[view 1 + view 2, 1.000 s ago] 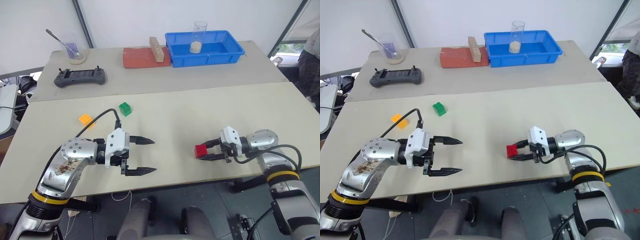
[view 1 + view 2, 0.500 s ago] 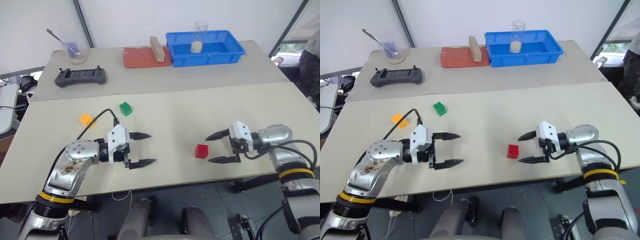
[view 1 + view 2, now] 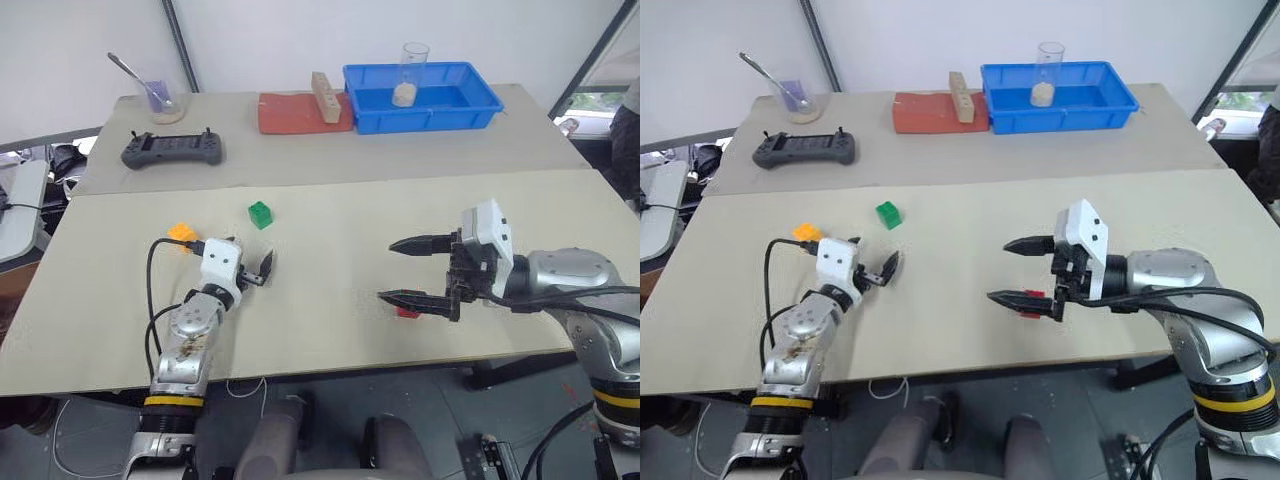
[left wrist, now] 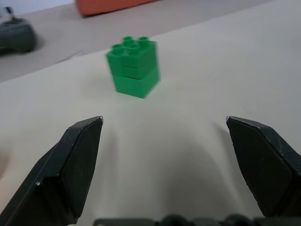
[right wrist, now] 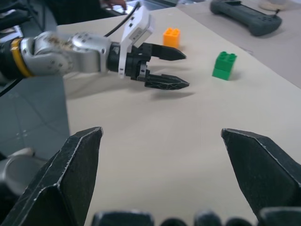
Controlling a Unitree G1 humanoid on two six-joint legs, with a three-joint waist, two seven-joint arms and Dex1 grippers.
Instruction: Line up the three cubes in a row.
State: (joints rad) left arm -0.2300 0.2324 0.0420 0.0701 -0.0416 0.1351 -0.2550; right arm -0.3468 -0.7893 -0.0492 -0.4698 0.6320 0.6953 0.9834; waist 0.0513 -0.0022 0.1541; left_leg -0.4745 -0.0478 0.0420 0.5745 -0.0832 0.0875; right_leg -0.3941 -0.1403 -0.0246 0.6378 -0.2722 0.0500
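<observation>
Left eye view, near edge of the worktop (image 3: 330, 345): red cube (image 3: 407, 311) half hidden beneath the raised right gripper (image 3: 397, 270), fingers spread wide and empty. Toward the left edge, left gripper (image 3: 259, 270) low over the surface, fingers wide apart, nothing held. Just beyond, orange cube (image 3: 182, 232) and green cube (image 3: 260, 214), apart. At the far edge, blue tray (image 3: 470, 110).

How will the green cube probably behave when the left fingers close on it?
The green cube looks like rigid plastic, so it probably will not deform. Its flat, smooth sides may slip slightly. It sits squarely on the table, taller than wide, so an off-centre push might tip it.
</observation>
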